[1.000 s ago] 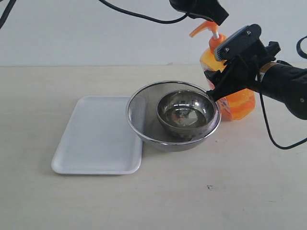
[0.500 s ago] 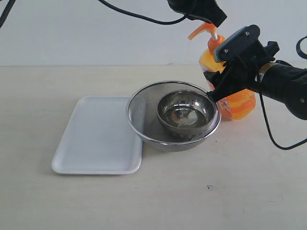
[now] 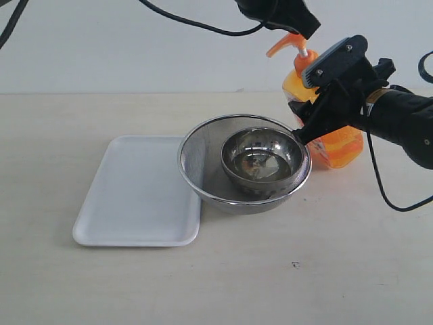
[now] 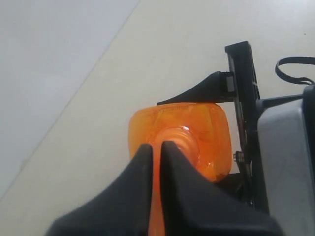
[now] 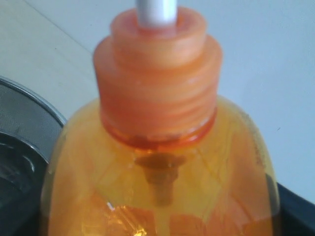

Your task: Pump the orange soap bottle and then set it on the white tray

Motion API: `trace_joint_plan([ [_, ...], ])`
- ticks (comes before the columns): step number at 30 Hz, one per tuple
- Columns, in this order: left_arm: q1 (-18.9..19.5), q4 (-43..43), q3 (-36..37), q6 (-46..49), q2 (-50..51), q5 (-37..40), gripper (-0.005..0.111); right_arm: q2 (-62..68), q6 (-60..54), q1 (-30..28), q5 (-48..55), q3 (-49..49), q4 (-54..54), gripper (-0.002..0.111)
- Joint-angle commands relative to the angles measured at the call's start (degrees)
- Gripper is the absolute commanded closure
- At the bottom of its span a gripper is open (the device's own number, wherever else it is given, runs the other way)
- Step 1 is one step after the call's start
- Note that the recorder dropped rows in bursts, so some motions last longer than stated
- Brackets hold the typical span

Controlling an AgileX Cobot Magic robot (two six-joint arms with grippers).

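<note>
One orange soap bottle (image 3: 340, 145) at the far right, with one pump head (image 3: 284, 42) on it. One white tray (image 3: 135, 196) at the left. One round mesh strainer (image 3: 196, 169) just right of the tray, and one steel bowl (image 3: 243, 145) inside it. Two grippers at the far right: the left gripper (image 4: 156, 147) and the right gripper (image 3: 321, 95). One table (image 3: 304, 271) under everything. Black cables (image 3: 196, 24) – at least three lengths show – though which of them join cannot be told.

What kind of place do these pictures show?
Probably a robot test bench, not a home kitchen: a pale table against a plain wall, cabled arms, and staged items: orange soap bottle, mesh strainer, white tray.
</note>
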Motion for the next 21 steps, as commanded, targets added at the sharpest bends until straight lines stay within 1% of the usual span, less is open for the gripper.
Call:
trace_joint_plan([
  [1,-0.2,2.0,1.6,-0.4,3.7,6.0,0.102,-1.0,1.4,0.2,-2.5,-0.5,-0.8,0.108],
  [21,-0.2,2.0,1.6,-0.4,3.7,6.0,0.102,-1.0,1.9,0.2,-2.5,-0.5,-0.8,0.108],
])
